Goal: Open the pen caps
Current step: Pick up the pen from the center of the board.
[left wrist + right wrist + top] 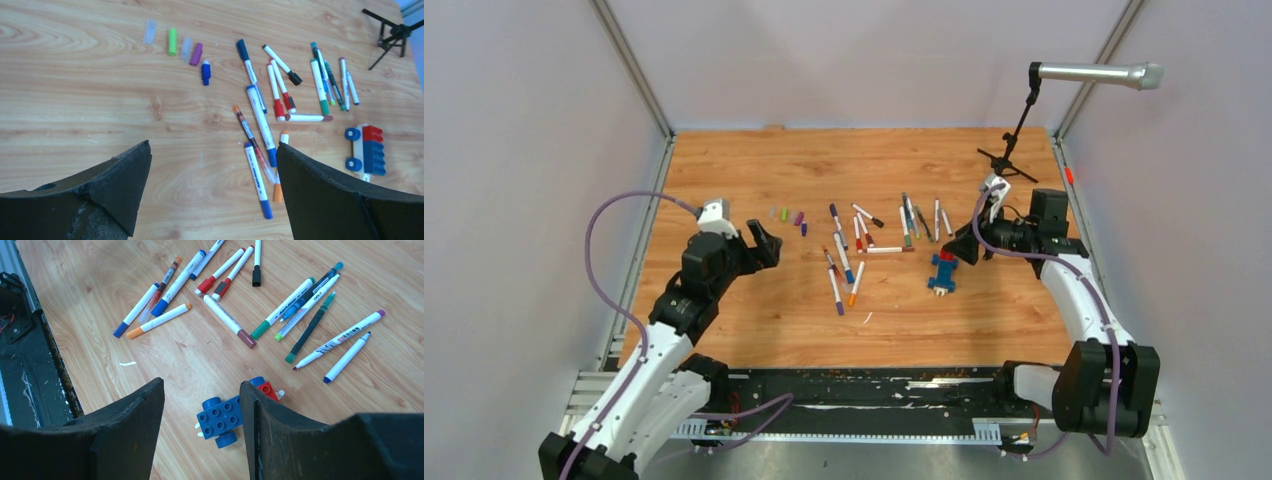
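The left gripper (762,243) hangs over the wooden table (724,330) with its jaws spread wide and nothing between them. Five loose pen caps (196,54) lie in a short slanting row on the boards beyond its fingertips, toward the far edge and well apart from either finger: two clear, one green, one purple, one blue. To the right of that row the pens (864,245) lie scattered across the middle of the table, many with coloured caps on their ends. The left arm rises from the near left corner, its elbow bent and its wrist tipped down toward the wood.

Across the table, the right gripper (964,245) stands with its jaws partly apart and grips nothing. A blue-and-red block toy (942,272) lies on the table just below its tips. In the right wrist view one finger overlaps the toy's edge, and whether the two touch cannot be told. The right arm bends inward from the near right corner, its wrist pointing left toward the pens. A microphone stand (1024,120) stands at the far right corner.
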You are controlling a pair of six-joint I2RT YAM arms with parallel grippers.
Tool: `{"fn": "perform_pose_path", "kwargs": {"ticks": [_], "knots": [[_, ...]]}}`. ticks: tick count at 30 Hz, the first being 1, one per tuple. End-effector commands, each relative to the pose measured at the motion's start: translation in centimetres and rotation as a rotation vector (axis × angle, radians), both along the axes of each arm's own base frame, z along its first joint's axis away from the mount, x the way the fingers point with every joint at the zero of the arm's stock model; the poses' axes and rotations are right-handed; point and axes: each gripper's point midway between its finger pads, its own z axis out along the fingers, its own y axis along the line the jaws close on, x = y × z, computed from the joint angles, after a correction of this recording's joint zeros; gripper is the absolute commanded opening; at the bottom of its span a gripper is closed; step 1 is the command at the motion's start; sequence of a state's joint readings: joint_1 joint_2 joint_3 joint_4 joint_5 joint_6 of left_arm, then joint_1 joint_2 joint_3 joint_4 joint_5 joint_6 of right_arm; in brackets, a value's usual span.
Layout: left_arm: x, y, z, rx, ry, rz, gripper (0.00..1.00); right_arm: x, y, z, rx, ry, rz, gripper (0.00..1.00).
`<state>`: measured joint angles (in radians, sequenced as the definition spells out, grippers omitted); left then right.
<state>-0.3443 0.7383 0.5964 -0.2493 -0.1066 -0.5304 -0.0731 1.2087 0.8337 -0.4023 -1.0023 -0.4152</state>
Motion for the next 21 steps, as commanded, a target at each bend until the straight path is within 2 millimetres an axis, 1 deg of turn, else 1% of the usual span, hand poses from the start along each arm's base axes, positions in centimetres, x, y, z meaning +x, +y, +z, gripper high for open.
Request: {"fn": "perform_pose_path", "kwargs": {"ticks": [1, 3, 6, 9, 12, 15, 20, 21], "knots": [[-0.7, -1.6, 0.4, -0.155, -0.027, -0.031, 1.00, -0.4, 0.2, 1.5, 0.025, -0.143, 0.053, 0.59], [-1.5, -2.6, -0.8, -0.203, 0.026, -0.073, 1.00, -0.5, -0.1, 1.4, 0.023, -0.153, 0.045, 0.61], [-2.7, -4.5, -2.1, -0.293, 0.098, -0.146, 1.00, -0.3, -0.4, 1.4, 0.019, -0.150, 0.034, 0.62], [-3.6, -5.7, -3.3, -0.307, 0.150, -0.168, 1.00, -0.1, -0.9, 1.1, 0.014, -0.138, 0.018, 0.62], [-4.3, -7.0, -4.0, -0.234, 0.184, -0.174, 1.00, 0.0, -1.1, 1.0, 0.011, -0.134, 0.012, 0.62], [-4.5, -8.0, -4.9, -0.127, 0.236, -0.142, 1.00, 0.0, -1.2, 0.9, 0.008, -0.132, 0.009, 0.62], [-4.2, -9.9, -6.5, 0.017, 0.336, -0.084, 0.99, 0.2, -1.3, 0.7, 0.004, -0.129, 0.001, 0.62], [-4.1, -10.2, -7.5, 0.054, 0.374, -0.067, 0.99, 0.1, -1.3, 0.7, 0.004, -0.130, 0.003, 0.62]]}}
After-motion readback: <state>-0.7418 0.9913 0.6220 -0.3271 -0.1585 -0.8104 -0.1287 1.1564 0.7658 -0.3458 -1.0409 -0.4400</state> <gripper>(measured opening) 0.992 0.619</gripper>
